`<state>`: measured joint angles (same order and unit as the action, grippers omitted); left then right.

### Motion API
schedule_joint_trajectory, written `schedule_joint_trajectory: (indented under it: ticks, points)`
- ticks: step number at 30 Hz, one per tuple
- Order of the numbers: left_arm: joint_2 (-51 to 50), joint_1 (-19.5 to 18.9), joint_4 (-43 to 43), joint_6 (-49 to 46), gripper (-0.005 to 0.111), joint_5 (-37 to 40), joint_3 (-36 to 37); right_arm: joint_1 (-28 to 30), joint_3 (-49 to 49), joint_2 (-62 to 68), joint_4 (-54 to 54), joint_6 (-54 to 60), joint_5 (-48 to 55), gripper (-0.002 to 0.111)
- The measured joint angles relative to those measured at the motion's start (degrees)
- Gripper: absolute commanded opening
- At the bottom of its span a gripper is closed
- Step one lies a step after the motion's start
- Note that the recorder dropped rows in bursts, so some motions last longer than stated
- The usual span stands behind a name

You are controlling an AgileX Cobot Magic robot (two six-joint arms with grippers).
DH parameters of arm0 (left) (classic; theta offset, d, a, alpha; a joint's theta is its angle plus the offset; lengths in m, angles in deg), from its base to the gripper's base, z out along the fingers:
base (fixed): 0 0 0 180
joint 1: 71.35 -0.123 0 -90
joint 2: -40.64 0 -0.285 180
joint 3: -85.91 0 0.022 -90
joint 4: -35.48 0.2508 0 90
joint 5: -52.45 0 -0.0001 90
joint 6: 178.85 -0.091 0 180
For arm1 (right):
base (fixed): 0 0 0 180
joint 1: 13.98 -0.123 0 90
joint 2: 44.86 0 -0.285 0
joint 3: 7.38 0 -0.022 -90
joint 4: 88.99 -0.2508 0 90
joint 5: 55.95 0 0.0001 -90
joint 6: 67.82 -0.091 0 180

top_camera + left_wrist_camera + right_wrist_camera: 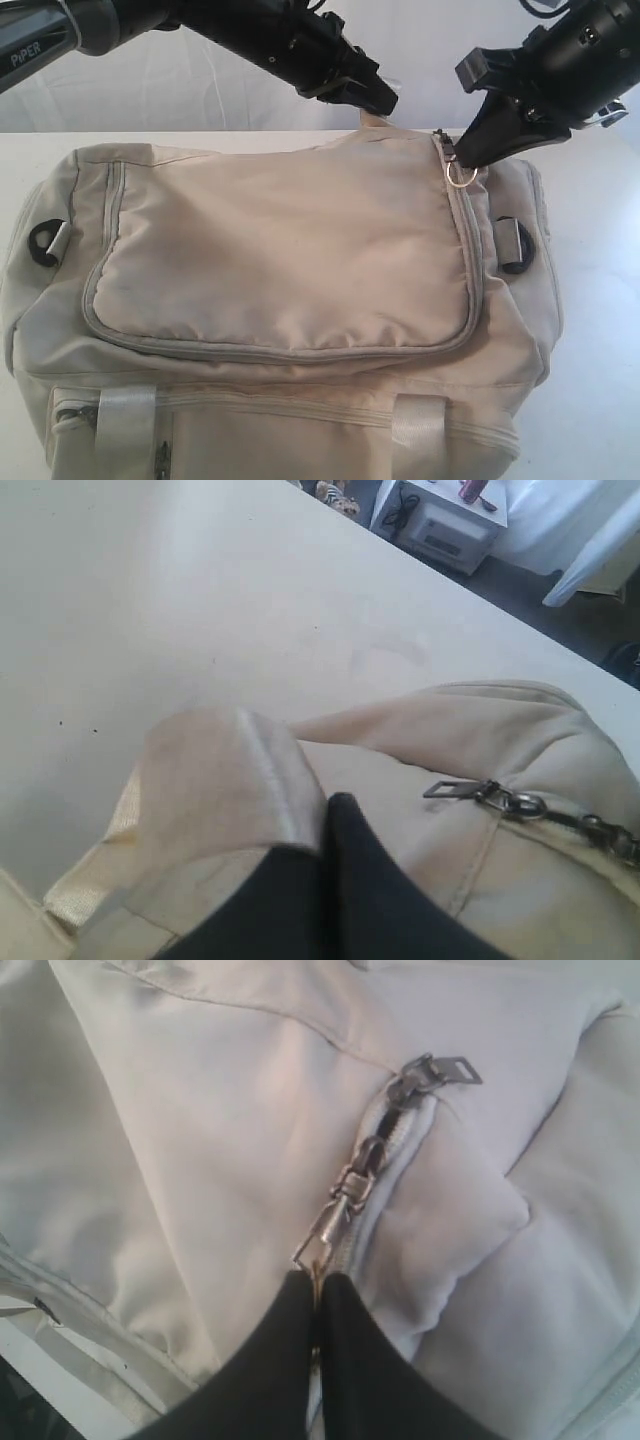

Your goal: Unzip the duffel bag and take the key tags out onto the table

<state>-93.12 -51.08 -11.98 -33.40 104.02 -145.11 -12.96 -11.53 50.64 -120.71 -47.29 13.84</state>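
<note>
- Duffel bag (280,260) fills our exterior view, lying flat on the white bench (600,350) with one long side toward the near edge.
- We can see its U-shaped flap (270,250) lying smooth on top, the zip line closed down the left, along the near side and up the right.
- Over at the flap's far-right corner, the right pincer (462,155) is down on the bag with its black fingers pressed together, clamped on the zip pull (335,1220).
- From its wrist view we follow the metal links from between the tips up to the slider (415,1080).
- A small metal ring (461,175) hangs just under those tips.
- At the bag's far edge, a little right of centre, the left pincer (385,100) has its fingers together too, pinching a pale strap (220,780) that folds over one finger.
- Black D-rings sit at both ends, one left (45,245), one right (515,245).
- Two webbing handles (125,420) show on the near side.
</note>
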Motion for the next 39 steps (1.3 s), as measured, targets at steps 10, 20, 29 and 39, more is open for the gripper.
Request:
schedule_joint_trajectory:
  ticks: [10,20,29,39]
  points:
    - [0.00,0.00,0.00,1.05,0.000,-0.22,0.00,0.00,1.03,-5.01,0.46,-0.66,-0.28,0.000]
    - [0.00,0.00,0.00,1.25,0.000,-0.71,0.00,0.00,8.98,-11.69,0.68,-1.02,-0.49,0.000]
    - [0.00,0.00,0.00,1.38,0.000,-0.80,0.00,0.00,18.68,-19.41,0.57,-1.43,-0.70,0.000]
    - [0.00,0.00,0.00,1.38,0.000,-0.93,0.00,0.00,29.98,-24.41,-3.33,-1.88,-0.99,0.000]
